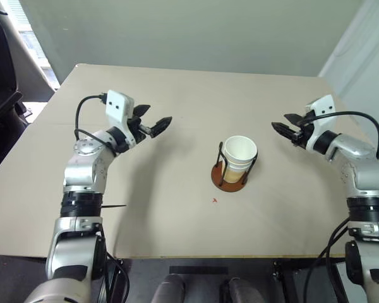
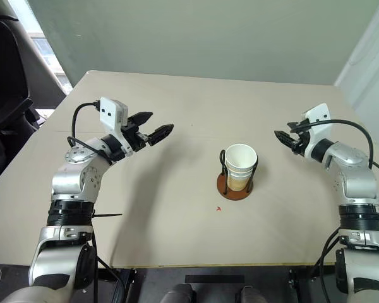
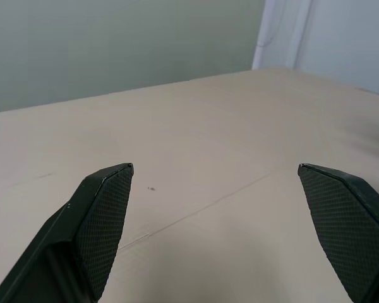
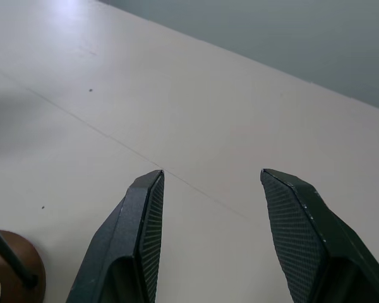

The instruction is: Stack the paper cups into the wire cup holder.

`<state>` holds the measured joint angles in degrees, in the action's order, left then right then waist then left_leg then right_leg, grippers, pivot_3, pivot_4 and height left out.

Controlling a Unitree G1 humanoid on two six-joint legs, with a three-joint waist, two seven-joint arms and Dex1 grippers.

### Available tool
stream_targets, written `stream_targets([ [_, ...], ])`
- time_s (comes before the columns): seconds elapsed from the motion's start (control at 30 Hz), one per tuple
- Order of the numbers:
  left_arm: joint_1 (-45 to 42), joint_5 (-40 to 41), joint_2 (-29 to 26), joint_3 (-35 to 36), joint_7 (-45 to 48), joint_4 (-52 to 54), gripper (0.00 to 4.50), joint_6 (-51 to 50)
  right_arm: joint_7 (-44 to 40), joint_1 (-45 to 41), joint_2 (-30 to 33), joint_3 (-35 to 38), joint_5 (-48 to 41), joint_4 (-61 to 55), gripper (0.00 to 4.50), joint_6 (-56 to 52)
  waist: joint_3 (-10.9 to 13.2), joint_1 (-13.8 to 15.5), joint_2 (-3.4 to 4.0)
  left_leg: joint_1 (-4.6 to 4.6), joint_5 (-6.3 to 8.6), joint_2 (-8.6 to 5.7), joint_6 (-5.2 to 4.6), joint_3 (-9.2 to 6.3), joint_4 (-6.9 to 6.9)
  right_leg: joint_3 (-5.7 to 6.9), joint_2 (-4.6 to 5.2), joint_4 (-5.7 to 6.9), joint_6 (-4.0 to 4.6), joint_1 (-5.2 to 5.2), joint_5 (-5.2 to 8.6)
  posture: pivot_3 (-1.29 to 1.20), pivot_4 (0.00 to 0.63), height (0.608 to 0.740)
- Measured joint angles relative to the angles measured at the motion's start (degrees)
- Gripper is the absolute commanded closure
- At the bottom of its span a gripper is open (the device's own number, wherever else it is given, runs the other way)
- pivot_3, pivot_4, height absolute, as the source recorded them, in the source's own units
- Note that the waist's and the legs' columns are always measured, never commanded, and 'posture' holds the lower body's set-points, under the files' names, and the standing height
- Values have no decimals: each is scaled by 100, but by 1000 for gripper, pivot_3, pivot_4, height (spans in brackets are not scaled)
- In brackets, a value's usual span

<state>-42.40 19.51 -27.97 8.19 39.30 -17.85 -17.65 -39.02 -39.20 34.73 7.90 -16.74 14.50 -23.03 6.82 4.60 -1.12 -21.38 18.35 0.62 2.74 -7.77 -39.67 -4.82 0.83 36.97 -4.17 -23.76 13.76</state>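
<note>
The paper cups (image 1: 239, 156) stand nested inside the wire cup holder (image 1: 228, 177) near the table's middle, white rim up, tan sides showing between the black wires. My left gripper (image 1: 155, 118) hovers open well to the left of the holder, its fingers (image 3: 101, 214) spread wide over bare table. On the holder's right, my right gripper (image 1: 283, 123) hangs open above the table with nothing between its fingers (image 4: 142, 227). The holder's brown base (image 4: 16, 265) shows at the edge of the right wrist view.
The beige table (image 1: 177, 214) has a small red mark (image 1: 215, 201) in front of the holder. A dark chair (image 1: 3, 82) stands off the table's left side. A grey wall rises behind the far edge.
</note>
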Motion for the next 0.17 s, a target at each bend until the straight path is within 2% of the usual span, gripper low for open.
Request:
stream_targets([
  [0.17,90,-141,138,-60,-134,1,30,230,264,59,-176,196,-51,20,2098,-2,0,-1,0,1,-1,3,2,8,10,-1,0,0,5,-6,-1,0,150,740],
])
